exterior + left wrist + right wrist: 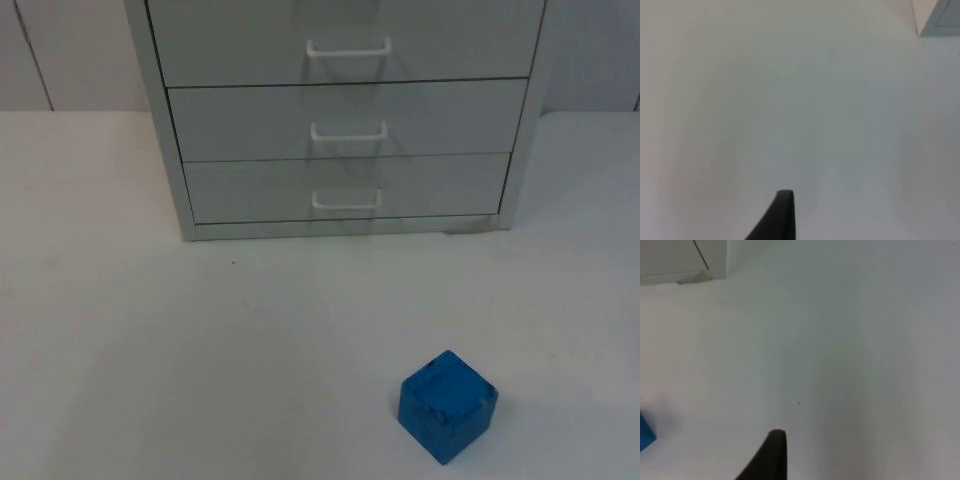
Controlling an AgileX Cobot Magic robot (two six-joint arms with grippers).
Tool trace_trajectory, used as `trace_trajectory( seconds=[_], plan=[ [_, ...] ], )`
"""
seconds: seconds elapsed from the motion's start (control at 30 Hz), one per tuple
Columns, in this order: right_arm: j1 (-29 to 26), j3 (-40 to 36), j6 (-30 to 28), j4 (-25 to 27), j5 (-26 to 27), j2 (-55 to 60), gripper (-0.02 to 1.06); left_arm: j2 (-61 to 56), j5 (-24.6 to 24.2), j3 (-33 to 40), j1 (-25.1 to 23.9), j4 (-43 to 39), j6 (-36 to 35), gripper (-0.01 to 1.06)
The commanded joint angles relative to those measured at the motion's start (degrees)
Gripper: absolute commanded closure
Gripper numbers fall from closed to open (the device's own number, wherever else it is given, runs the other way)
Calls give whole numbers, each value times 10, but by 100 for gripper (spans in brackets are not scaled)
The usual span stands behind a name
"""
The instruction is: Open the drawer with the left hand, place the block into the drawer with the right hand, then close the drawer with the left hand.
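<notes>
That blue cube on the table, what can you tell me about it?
The blue block is a cube with dark scuffs on its faces, material unclear. It sits flat on the white table, turned so one corner faces the camera, out in front of the closed grey drawer cabinet. Nothing else touches it.

Table (120,380): white and matte, spreading over the top view from 3 o'clock round through 6 o'clock to 9 o'clock, and meeting the wall along a straight edge.
Wall (70,50): grey, standing upright behind the table, showing at 10 o'clock and again at 2 o'clock of the top view.
Seam (35,55): thin dark line, running slightly tilted down the wall at 10 o'clock.
Speck (234,263): tiny dark dot, lying on the table just off the top view's centre toward 9 o'clock.
Second speck (799,402): lying on bare table in the right wrist view.
</notes>
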State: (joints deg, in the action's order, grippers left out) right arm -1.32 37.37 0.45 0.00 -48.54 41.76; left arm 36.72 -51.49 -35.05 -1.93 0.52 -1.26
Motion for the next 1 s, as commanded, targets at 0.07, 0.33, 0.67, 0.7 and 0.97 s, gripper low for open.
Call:
trace_trajectory(
  seconds=[0.07,0.33,0.67,0.7,0.97],
  plan=[
    [-1,4,-10,0,15,33,-1,20,10,-6,-2,7,13,0],
    [-1,4,-11,0,18,53,-1,28,13,-6,-2,18,39,19],
    [-1,4,-11,0,22,53,-1,136,11,-48,-2,230,266,48],
    [-1,4,-11,0,23,53,-1,161,9,-65,-1,245,290,45],
    [-1,1,-11,0,25,53,-1,281,9,-153,80,268,355,42]
  ],
)
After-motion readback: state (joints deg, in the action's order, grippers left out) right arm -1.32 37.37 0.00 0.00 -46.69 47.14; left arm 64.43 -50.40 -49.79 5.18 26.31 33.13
